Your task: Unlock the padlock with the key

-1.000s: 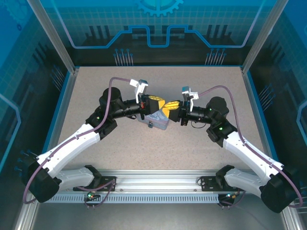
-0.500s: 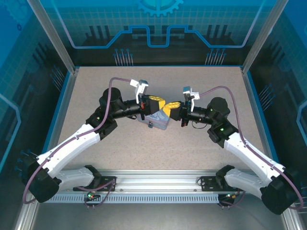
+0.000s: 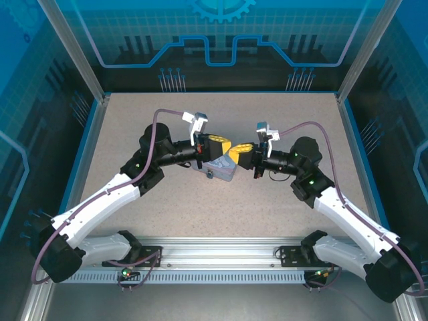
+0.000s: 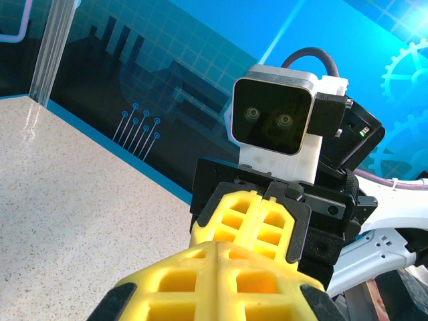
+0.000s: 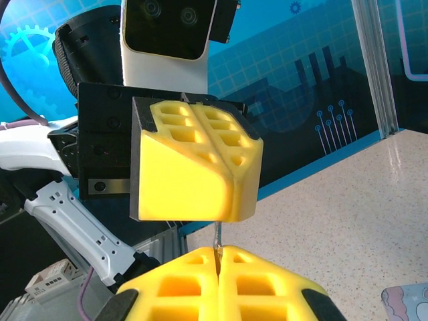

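Key (image 5: 217, 234) between right gripper (image 5: 217, 254) jaws, wrist view

High above the table (image 3: 167, 207), left gripper (image 3: 223, 144) and right gripper (image 3: 238, 152) meet tip to tip at the far edge of the tin (image 3: 224, 172), key (image 5: 217, 235) between the right gripper's fingertips.

The top camera sits high above the near edge of the worktop (image 3: 281, 194), looking down and forward across all of it to the far edge. Each wrist camera rides close behind its own pincer, nearly level. The left one faces the right pincer (image 3: 234, 152), and the right one faces the left pincer (image 3: 226, 145). All three share mid-worktop.
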Robot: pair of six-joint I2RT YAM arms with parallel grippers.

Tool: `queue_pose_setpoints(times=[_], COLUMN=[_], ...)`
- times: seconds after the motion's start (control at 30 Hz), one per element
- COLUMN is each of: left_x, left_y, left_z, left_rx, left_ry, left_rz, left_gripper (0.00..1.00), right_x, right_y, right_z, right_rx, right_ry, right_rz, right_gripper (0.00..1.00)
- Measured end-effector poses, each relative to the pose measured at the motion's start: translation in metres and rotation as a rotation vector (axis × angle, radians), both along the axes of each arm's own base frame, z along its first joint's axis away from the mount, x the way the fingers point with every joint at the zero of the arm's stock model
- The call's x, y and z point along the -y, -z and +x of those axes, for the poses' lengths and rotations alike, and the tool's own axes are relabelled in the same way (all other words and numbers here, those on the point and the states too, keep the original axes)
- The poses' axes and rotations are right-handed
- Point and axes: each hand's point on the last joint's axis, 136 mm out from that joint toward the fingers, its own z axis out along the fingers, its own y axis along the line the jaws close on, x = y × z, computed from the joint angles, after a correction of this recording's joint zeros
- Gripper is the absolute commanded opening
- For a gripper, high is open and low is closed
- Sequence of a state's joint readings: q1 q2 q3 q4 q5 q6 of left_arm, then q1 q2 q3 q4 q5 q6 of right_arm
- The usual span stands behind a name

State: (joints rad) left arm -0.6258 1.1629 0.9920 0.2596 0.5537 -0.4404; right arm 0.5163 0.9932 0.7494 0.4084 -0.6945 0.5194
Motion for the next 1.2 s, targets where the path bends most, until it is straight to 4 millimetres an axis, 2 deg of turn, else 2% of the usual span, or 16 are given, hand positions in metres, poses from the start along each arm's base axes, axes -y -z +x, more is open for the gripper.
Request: queue_pose_setpoints(times=[0.03, 0.07, 0.23, 0.33, 0.4, 0.53, 0.6, 0.7, 0.77, 0.9, 1.03, 1.1, 1.2], left_x=[0.000, 0.000, -0.003, -0.009, -0.016, -0.039, -0.053, -0.074, -0.085, -0.107, -0.131, -0.137, -0.134], left_y=[0.000, 0.000, -0.001, -0.004, -0.008, -0.007, 0.003, 0.031, 0.058, 0.123, 0.191, 0.220, 0.254], left_z=[0.000, -0.001, 0.004, 0.007, 0.010, 0.026, 0.041, 0.068, 0.087, 0.126, 0.163, 0.176, 0.188], left_rx=[0.000, 0.000, -0.003, 0.002, 0.006, -0.010, -0.043, -0.112, -0.170, -0.306, -0.426, -0.465, -0.508], left_ry=[0.001, 0.002, -0.024, -0.048, -0.072, -0.161, -0.222, -0.321, -0.387, -0.499, -0.574, -0.583, -0.562], left_rz=[0.000, 0.000, -0.004, -0.008, -0.011, 0.001, 0.025, 0.092, 0.160, 0.318, 0.461, 0.521, 0.575], left_gripper=[0.00, 0.10, 0.31, 0.37, 0.39, 0.52, 0.63, 0.85, 0.91, 0.97, 0.98, 0.98, 0.98], right_x=[0.000, 0.001, 0.003, 0.006, 0.008, 0.015, 0.018, 0.023, 0.026, 0.031, 0.037, 0.040, 0.044], right_y=[0.000, 0.001, 0.008, 0.017, 0.022, 0.035, 0.044, 0.061, 0.072, 0.101, 0.134, 0.146, 0.152], right_z=[0.000, 0.000, -0.001, 0.001, 0.002, 0.006, 0.008, 0.013, 0.017, 0.023, 0.025, 0.025, 0.026], right_rx=[0.001, 0.001, -0.010, -0.032, -0.045, -0.074, -0.092, -0.136, -0.165, -0.233, -0.308, -0.334, -0.349], right_ry=[0.003, 0.005, 0.019, 0.037, 0.051, 0.093, 0.115, 0.159, 0.184, 0.226, 0.254, 0.263, 0.278], right_rz=[-0.002, -0.004, -0.035, -0.067, -0.086, -0.132, -0.161, -0.215, -0.249, -0.319, -0.379, -0.401, -0.414], right_gripper=[0.01, 0.01, 0.01, 0.01, 0.01, 0.02, 0.02, 0.02, 0.02, 0.02, 0.02, 0.02, 0.02])
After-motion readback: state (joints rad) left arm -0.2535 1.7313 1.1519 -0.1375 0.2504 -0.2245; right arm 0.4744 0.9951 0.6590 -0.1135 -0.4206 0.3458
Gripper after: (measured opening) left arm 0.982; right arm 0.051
